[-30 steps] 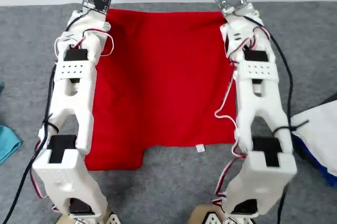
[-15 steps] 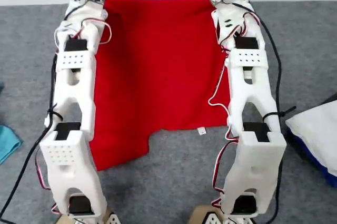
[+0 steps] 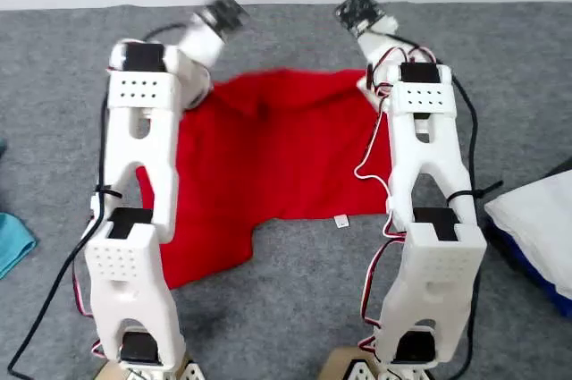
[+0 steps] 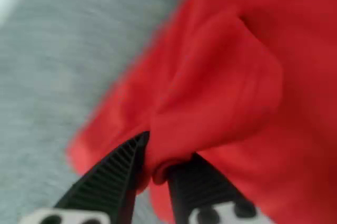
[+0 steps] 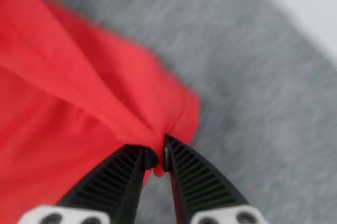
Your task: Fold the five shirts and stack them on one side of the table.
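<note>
Pinching one far corner each, both grippers are clenched on the red shirt (image 3: 277, 165). It lies on the grey table (image 3: 295, 308) between the arms, with its far edge raised and bunched. The left gripper (image 4: 157, 156) bites a thick fold, and the right gripper (image 5: 156, 155) bites a thin hem corner. The cloth looks light, soft and limp, so it will likely sag and crease wherever it is unsupported. Corners and hems seem the best hold, taken evenly so the fold lands square. Wrist views give the bites close up. The high view gives the shirt's whole spread, plus a white pile (image 3: 536, 219) to the right and teal cloth (image 3: 13, 246) to the left.
</note>
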You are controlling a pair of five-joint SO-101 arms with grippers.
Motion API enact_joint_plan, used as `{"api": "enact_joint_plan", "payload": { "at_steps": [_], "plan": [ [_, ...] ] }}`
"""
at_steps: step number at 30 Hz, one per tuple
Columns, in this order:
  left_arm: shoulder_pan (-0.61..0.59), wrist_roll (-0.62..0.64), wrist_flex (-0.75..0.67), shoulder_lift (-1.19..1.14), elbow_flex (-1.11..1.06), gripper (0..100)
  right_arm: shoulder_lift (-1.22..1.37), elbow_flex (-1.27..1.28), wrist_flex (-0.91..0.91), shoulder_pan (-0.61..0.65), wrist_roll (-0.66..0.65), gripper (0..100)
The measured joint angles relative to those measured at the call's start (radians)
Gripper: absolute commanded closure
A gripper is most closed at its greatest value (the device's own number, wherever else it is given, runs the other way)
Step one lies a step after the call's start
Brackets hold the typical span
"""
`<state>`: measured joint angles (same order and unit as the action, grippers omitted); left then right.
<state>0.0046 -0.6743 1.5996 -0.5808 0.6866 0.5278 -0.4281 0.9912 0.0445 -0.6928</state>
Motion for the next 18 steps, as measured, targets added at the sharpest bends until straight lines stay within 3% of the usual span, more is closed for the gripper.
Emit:
{"api": "enact_joint_plan", "payload": {
  "at_steps": [4,11,18],
  "plan": [
    [0.003,-0.071,0.120,0.000,0.000,100,-0.021,0.000,0.166,0.000,-0.008,98.8],
    [-0.049,-0.181,0.124,0.002,-0.081,100,-0.031,-0.002,0.370,-0.037,-0.048,98.8],
    [-0.055,-0.371,0.124,0.075,-0.351,100,-0.031,-0.002,0.545,-0.072,-0.117,98.8]
  ]
}}
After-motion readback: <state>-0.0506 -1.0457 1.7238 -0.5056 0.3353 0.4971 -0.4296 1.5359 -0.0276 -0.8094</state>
